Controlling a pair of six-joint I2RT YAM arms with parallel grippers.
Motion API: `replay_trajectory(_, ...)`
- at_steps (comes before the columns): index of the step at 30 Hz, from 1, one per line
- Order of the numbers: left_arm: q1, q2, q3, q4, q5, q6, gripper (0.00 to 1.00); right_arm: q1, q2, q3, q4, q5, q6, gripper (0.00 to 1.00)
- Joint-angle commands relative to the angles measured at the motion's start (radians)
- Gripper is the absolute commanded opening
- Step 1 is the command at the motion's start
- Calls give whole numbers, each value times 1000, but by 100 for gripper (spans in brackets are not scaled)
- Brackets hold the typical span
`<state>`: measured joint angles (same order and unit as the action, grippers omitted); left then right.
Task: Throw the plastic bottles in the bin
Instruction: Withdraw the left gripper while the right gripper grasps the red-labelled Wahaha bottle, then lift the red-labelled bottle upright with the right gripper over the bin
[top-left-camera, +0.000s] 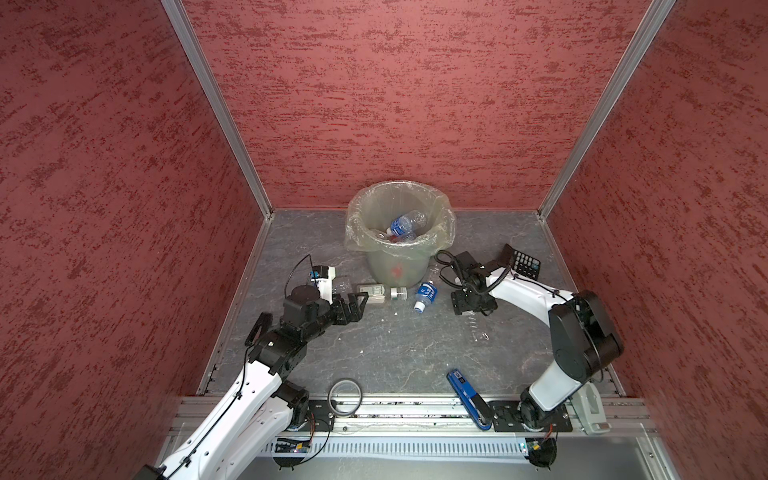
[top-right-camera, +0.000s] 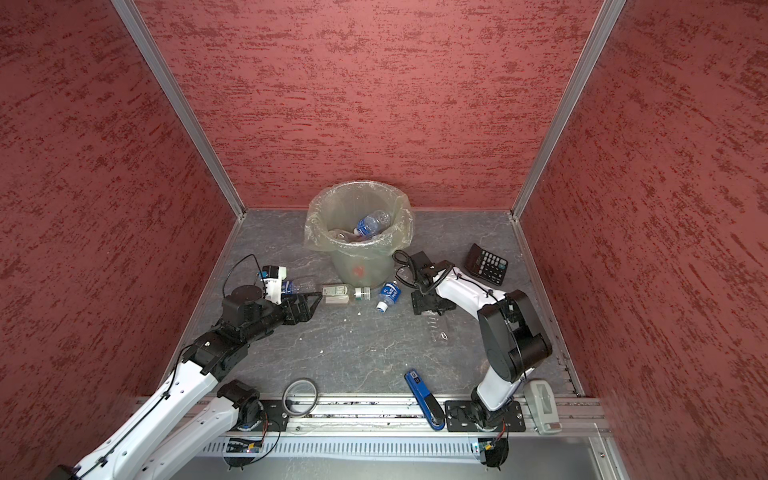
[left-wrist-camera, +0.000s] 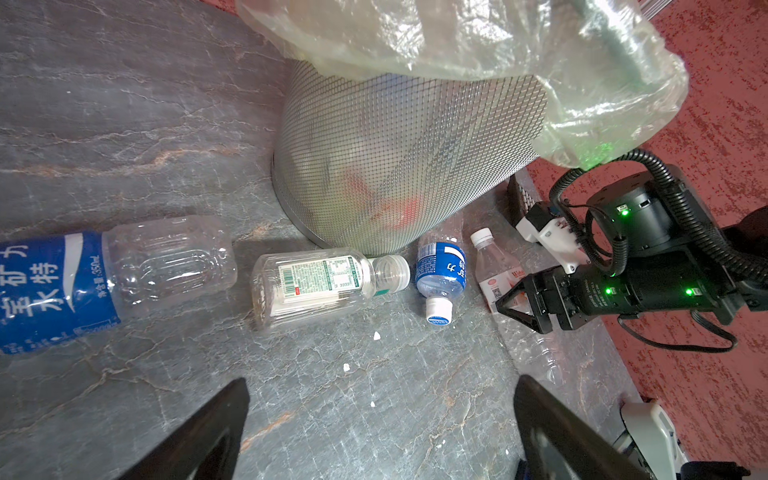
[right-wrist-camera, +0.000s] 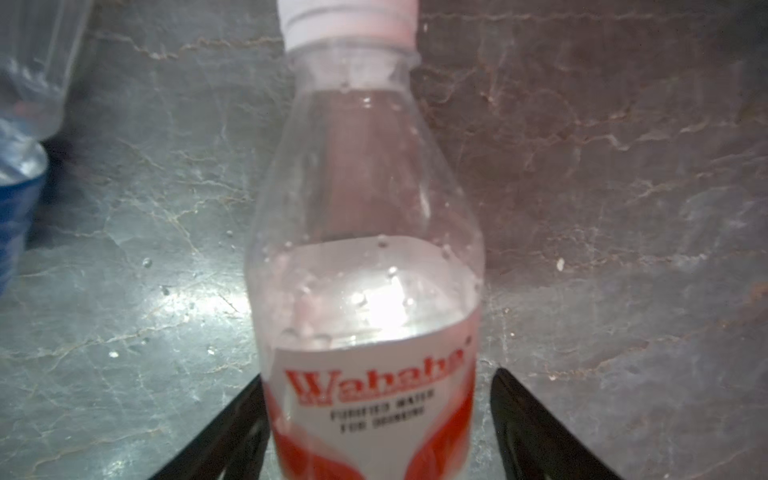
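The bin (top-left-camera: 392, 266) stands at the back, a clear bag over its rim, and holds several plastic bottles (top-left-camera: 405, 224). Three more lie on the floor in front of it: a blue-labelled one (top-left-camera: 427, 293), a clear one with a white label (top-left-camera: 376, 292), and a bigger blue-labelled one (left-wrist-camera: 83, 282). My left gripper (top-left-camera: 360, 305) hangs open over bare floor just short of the white-labelled bottle (left-wrist-camera: 316, 282). My right gripper (right-wrist-camera: 376, 382) reaches down around a red-labelled, white-capped bottle (right-wrist-camera: 365, 249). One finger touches the bottle and a gap shows at the other.
A black calculator (top-left-camera: 524, 264) lies at the back right, behind the right arm. Near the front rail lie a blue-and-black tool (top-left-camera: 467, 399), a tape ring (top-left-camera: 345, 397) and a white holder (top-left-camera: 590, 409). Red walls close in three sides.
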<state>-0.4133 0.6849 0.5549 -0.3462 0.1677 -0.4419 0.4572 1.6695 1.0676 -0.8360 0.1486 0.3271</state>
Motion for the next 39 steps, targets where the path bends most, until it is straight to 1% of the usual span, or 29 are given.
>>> replay_trajectory(1,6,6,-7,6,28,-17,100,-4,-17,-36,52,-47,26,76)
replay_trajectory(6,4,-2,-30,-15,38,-41,100,-4,-42,-77,88,-50,39,69)
replay_trajectory(11,-6,-21,-44,-35,31,-55,100,-3,-72,-94,98,-32,51,56)
replay_trajectory(18,-42,-15,-41,-83,-7,-52,100,-4,-207,-123,93,26,106,43)
replay_trajectory(21,-63,-13,-31,-103,-24,-57,100,-4,-310,-141,103,60,126,43)
replay_trajectory(26,-113,-9,-6,-149,-87,-62,100,3,-512,-167,132,86,146,41)
replay_trajectory(29,-131,1,0,-168,-113,-80,99,23,-630,-171,135,103,153,40)
replay_trajectory(34,-137,23,13,-194,-133,-101,100,106,-789,-143,148,138,153,40)
replay_trajectory(39,-145,36,30,-224,-152,-112,100,201,-873,-113,186,156,129,41)
